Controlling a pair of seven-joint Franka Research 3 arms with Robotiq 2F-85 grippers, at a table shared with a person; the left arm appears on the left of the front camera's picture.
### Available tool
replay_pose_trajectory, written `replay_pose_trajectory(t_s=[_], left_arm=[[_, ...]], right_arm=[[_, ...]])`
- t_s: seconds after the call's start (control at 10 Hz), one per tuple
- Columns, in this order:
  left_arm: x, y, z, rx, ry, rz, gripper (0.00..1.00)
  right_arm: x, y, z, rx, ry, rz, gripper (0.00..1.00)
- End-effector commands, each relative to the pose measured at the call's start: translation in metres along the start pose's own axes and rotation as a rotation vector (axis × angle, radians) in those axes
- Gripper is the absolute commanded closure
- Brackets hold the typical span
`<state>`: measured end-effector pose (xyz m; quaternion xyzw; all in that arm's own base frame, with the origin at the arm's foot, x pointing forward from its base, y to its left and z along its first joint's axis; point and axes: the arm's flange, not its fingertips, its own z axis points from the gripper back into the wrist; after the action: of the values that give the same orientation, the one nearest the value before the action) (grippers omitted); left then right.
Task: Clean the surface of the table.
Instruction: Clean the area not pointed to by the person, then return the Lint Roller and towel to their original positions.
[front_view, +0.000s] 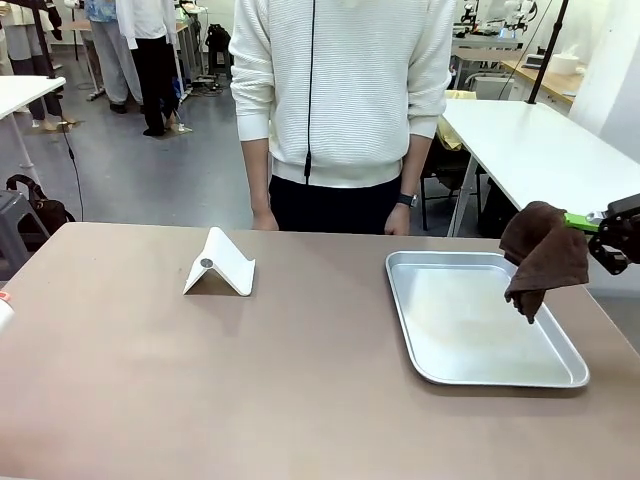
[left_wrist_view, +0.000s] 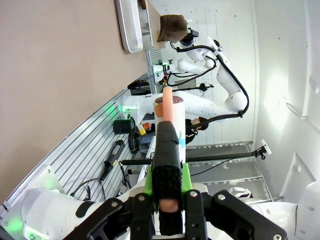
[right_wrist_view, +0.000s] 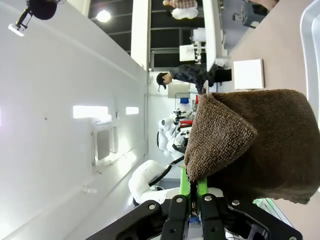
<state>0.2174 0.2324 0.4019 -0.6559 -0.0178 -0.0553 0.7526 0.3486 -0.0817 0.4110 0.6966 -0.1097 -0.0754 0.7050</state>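
The tan-brown table (front_view: 200, 370) spreads across the front view. Over the right side of the silver tray (front_view: 470, 320), my right gripper (front_view: 582, 223) is shut on a corner of a brown cloth (front_view: 545, 255), which hangs free above the tray. In the right wrist view the cloth (right_wrist_view: 255, 140) bulges over the closed fingers (right_wrist_view: 176, 215). My left gripper (left_wrist_view: 169, 150) is off the table's left side, shut on a pink rod (left_wrist_view: 168, 102) that sticks out of a white cylinder. Far off in the left wrist view are the cloth (left_wrist_view: 172, 27) and the table (left_wrist_view: 60, 75).
A white folded stand (front_view: 220, 265) sits left of the table's middle. A person (front_view: 340, 110) in a white sweater stands at the far edge, hands down. A white-topped table (front_view: 530, 150) is behind on the right. A white bit with red (front_view: 3, 305) shows at the left edge.
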Motion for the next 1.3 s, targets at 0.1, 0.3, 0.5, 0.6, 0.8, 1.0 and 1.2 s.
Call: replay_pose_trajectory(t_s=[0.1,0.3,0.5,0.6,0.8,1.0,1.2], left_arm=[[0.000,-0.003,-0.003,-0.001,-0.007,0.012,0.78],[0.000,-0.003,-0.003,-0.001,-0.007,0.012,0.78],[0.000,-0.003,-0.003,-0.001,-0.007,0.012,0.78],[0.000,-0.003,-0.003,-0.001,-0.007,0.012,0.78],[0.000,-0.003,-0.003,-0.001,-0.007,0.012,0.78],[0.000,-0.003,-0.003,-0.001,-0.007,0.012,0.78],[0.003,-0.012,-0.007,-0.003,-0.018,0.016,0.78]], right_arm=[[0.000,0.002,-0.001,-0.002,0.003,0.008,1.00],[0.000,0.002,-0.001,-0.002,0.003,0.008,1.00],[0.000,0.002,-0.001,-0.002,0.003,0.008,1.00],[0.000,0.002,-0.001,-0.002,0.003,0.008,1.00],[0.000,0.002,-0.001,-0.002,0.003,0.008,1.00],[0.000,0.002,-0.001,-0.002,0.003,0.008,1.00],[0.006,0.006,-0.010,0.034,-0.035,0.032,0.95]])
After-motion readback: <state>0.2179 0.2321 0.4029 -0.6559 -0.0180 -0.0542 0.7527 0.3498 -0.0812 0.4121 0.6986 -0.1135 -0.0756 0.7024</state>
